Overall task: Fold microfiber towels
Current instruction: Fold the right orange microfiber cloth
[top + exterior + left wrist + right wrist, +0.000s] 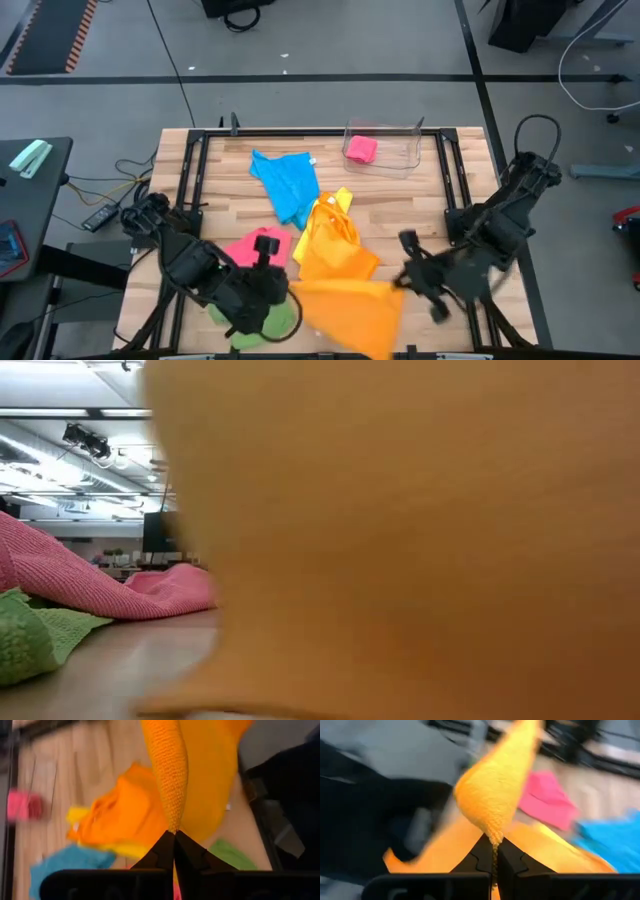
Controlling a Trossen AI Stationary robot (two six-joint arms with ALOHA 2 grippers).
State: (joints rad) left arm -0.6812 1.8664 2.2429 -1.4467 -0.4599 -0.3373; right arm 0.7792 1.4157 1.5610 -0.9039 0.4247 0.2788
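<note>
Right now both grippers are clamped on the same orange towel (355, 305), which hangs stretched between them at the near edge of the wooden counter (420, 210). The left gripper (174, 834) has its jaws pinched tight on a corner of the cloth, and its wrist view shows the knitted edge rising straight out of the closed tips. The right gripper (494, 840) is likewise clenched on another corner, with the fabric peaking up from between its jaws. From above, the left arm sits at the near left of the counter and the right arm at the near right, with the orange sheet spread between them and partly over the counter's front edge. In the low view this cloth fills most of the picture, close to the camera. A second orange towel (335, 245) lies crumpled just behind it, resting on a yellow towel (338, 200) whose corner pokes out toward the back. A blue towel (287, 183) lies loosely bunched farther back, touching the yellow one. A pink towel (250, 247) lies flat on the left, partly under the left arm, and a green towel (268, 322) sits at the near left edge beneath that arm. At the back, a clear plastic bin (400, 160) holds a folded pink towel (361, 149).
</note>
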